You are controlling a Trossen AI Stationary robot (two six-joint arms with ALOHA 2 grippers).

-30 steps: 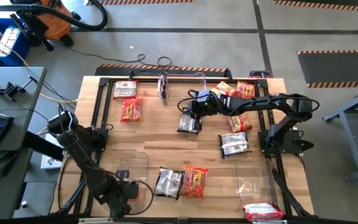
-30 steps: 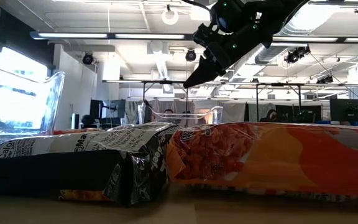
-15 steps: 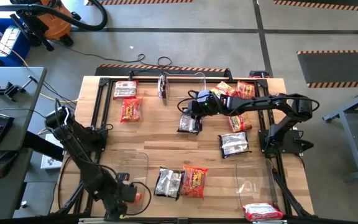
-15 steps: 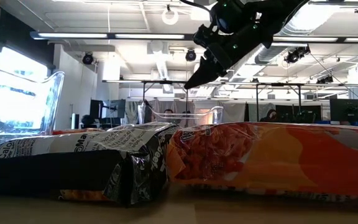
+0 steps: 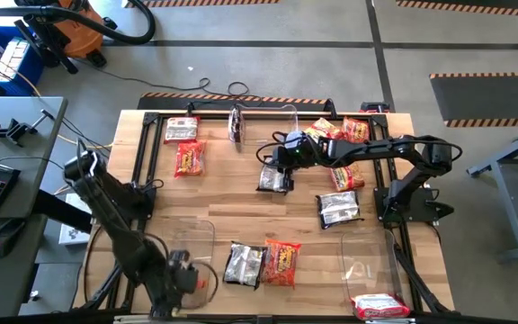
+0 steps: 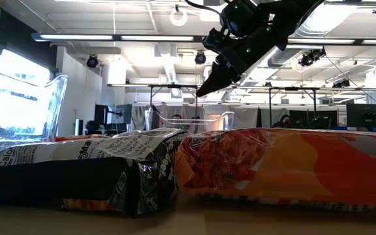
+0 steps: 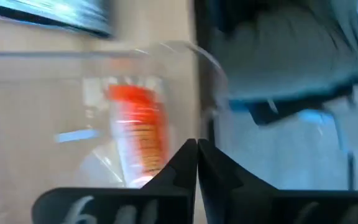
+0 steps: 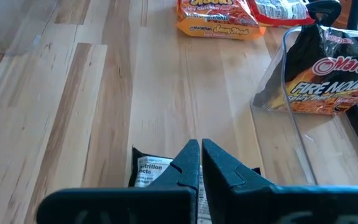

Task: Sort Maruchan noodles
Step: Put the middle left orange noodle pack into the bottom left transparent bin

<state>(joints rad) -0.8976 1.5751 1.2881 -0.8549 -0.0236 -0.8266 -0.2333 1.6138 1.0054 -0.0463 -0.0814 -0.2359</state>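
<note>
The left gripper (image 5: pixel 190 281) hangs clenched and empty over the clear plastic bin (image 5: pixel 193 236) at the table's near-left corner, an orange-red crinkly packet (image 7: pixel 138 134), blurred, seemingly inside it; the right gripper (image 5: pixel 271 158), pinched empty, hovers above a black-silver flat packet (image 5: pixel 274 179) mid-table.

The left gripper (image 7: pixel 197 149) shows its two dark fingers (image 7: pixel 174 167) pressed together, tips meeting in a thin line with no gap and nothing between them. Beyond the tips is a clear bin (image 7: pixel 185 51), its curved rim and wall blurred. Seen through the clear plastic is an orange-red packet (image 7: pixel 140 127) with pale lettering too blurred to read. The pale wooden counter (image 7: pixel 23 124) shows through the bin on one side; on the other side lie dark and blue-grey blurred shapes that cannot be told apart.
</note>
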